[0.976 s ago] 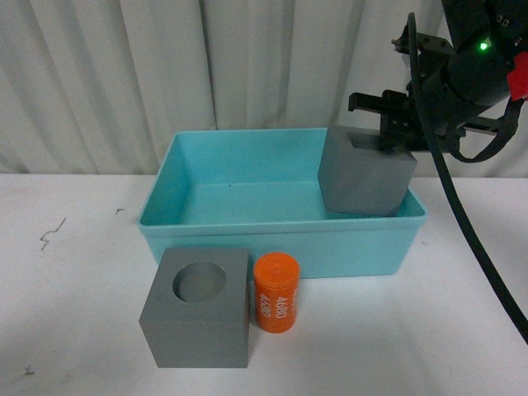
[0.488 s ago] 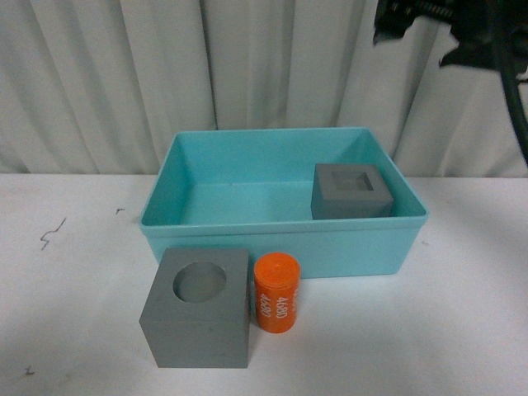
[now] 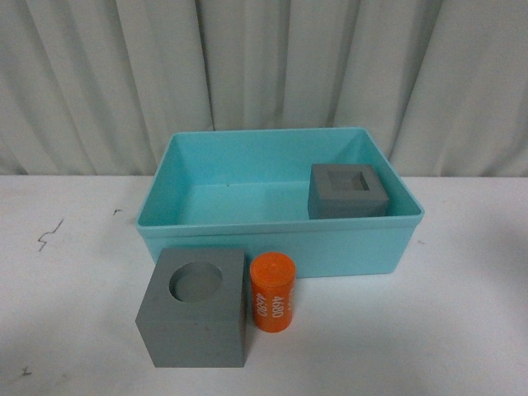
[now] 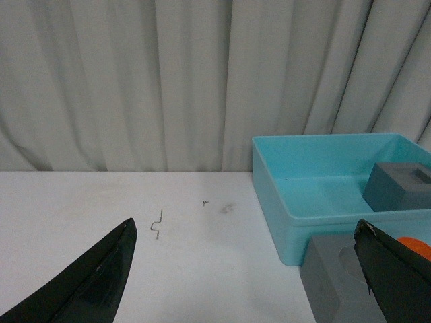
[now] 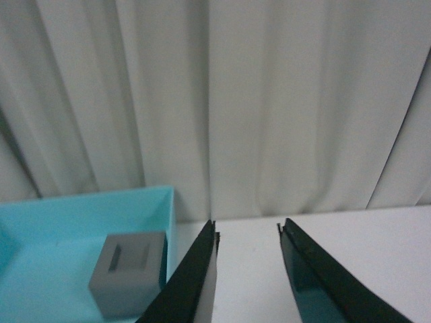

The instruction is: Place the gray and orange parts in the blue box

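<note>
Well apart: square-recess cube (image 5: 128, 272), right gripper (image 5: 247, 227)

Left gripper (image 4: 246, 224): dark fingers (image 4: 101, 276) spread wide, nothing between.
White table (image 4: 81, 202): small dark marks (image 4: 157, 225).
Blue box (image 4: 273, 195): gray cube (image 4: 397, 185) inside.
Second gray cube (image 4: 330, 276) just outside the box, with an orange part (image 4: 417, 245) mostly hidden beside it.
Pale curtain (image 4: 135, 81) behind.

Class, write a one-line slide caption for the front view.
Square-recess gray cube sits inside the blue box; round-recess gray cube and orange 4680 cylinder stand on the table before it.
</note>
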